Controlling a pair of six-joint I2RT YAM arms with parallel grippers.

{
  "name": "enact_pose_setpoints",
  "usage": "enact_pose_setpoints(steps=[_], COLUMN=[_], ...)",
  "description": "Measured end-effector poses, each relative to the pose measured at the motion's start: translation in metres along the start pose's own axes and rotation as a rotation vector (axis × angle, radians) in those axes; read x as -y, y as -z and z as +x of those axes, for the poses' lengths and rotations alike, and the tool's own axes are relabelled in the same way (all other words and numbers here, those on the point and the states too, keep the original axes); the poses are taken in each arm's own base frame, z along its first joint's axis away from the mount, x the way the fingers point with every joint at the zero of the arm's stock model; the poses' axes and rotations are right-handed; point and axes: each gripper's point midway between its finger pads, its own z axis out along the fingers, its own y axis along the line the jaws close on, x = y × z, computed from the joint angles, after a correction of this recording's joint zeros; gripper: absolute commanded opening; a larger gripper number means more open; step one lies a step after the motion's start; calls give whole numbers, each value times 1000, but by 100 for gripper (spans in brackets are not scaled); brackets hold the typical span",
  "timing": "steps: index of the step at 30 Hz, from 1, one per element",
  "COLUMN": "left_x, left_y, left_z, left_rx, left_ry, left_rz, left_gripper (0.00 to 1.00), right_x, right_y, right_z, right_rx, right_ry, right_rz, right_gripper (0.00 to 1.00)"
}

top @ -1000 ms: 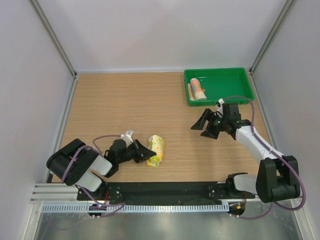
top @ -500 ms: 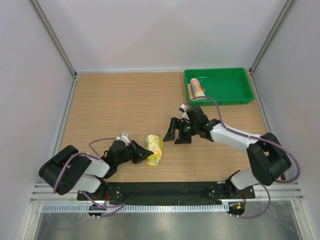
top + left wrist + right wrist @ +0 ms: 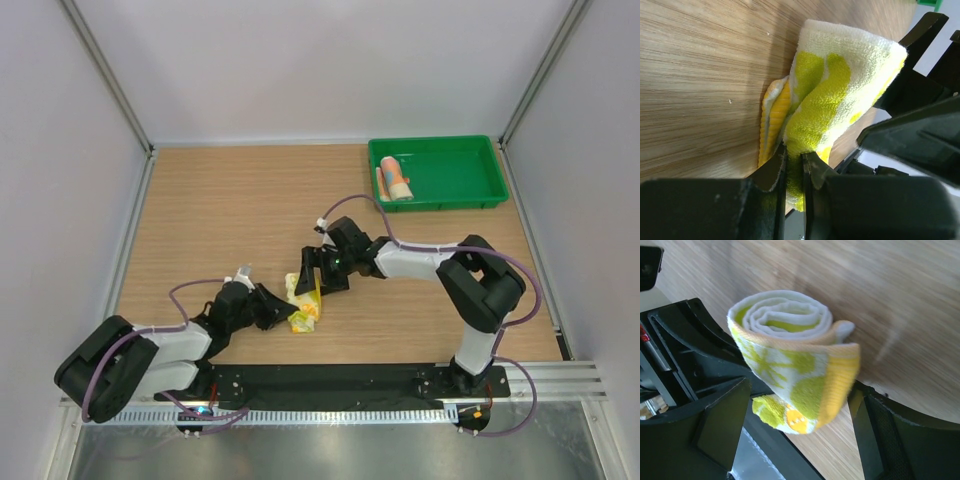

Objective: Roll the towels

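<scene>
Yellow rolled terry towel with white-green pattern sat pinched in the left jaws. They were nearly shut, with the roll's lower edge caught between the two black fingers. The right jaws stood wide open with one finger on each side of the roll and gripped nothing. I could not tell whether either finger touched the cloth.

Change over the last second: the right arm had swung away from beside the green plastic tray. It reached across the wooden worktop to the roll, and its jaws spread a little wider on the way. The left arm had barely moved and kept its pinch throughout. The roll had shifted slightly with it and lay near the front middle of the worktop, between the two arms.

Judged meaning: this looked like a handover or a two-handed tidy of a roll already wound. The spiral end showed tight layers in the right wrist view. The next move probably called for the right jaws to close on the roll's body before the left let go, otherwise it could unwind.

The light-blue and orange-pink rolled towel lay in the tray's left end, so that one seemed done.

No brands, labels or readable writing anywhere.
</scene>
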Motion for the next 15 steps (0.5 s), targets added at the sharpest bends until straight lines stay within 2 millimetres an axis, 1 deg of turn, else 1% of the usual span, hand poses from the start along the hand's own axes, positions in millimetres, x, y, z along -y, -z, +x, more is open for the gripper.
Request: enact_pose_setpoints(steps=[4,7,8,10,11,12,13,15], left_x=[-2,-2,-1,-1,-1,-1,-1,-4], left_y=[-1,-3,-4,-5,-5,-5,-6,-5], left_z=[0,1,1,1,1,2,2,1], left_rx=[-4,-14,-17,-23,-26,-29,-29,-31], left_ry=[-6,-21,-25,-33,-40,-45,-51,-58], left_rz=[-9,-15,-17,-19,-20,-23,-24,-36], left_gripper=[2,8,13,16,21,23,24,29], right_x=[-12,-16,-18,-21,-21,-22,-23,-25], right_y=[-14,-21,-22,-24,-25,-26,-28,-30], right_z=[8,16,17,18,19,18,18,17], right_rx=[-29,-50,-51,-53,-54,-52,-53,-52], right_ry=[44,62,68,74,76,76,79,81], right_rz=[-14,-21,-24,-27,-28,-27,-28,-26], right_gripper=[86,85,85,85,84,84,83,76])
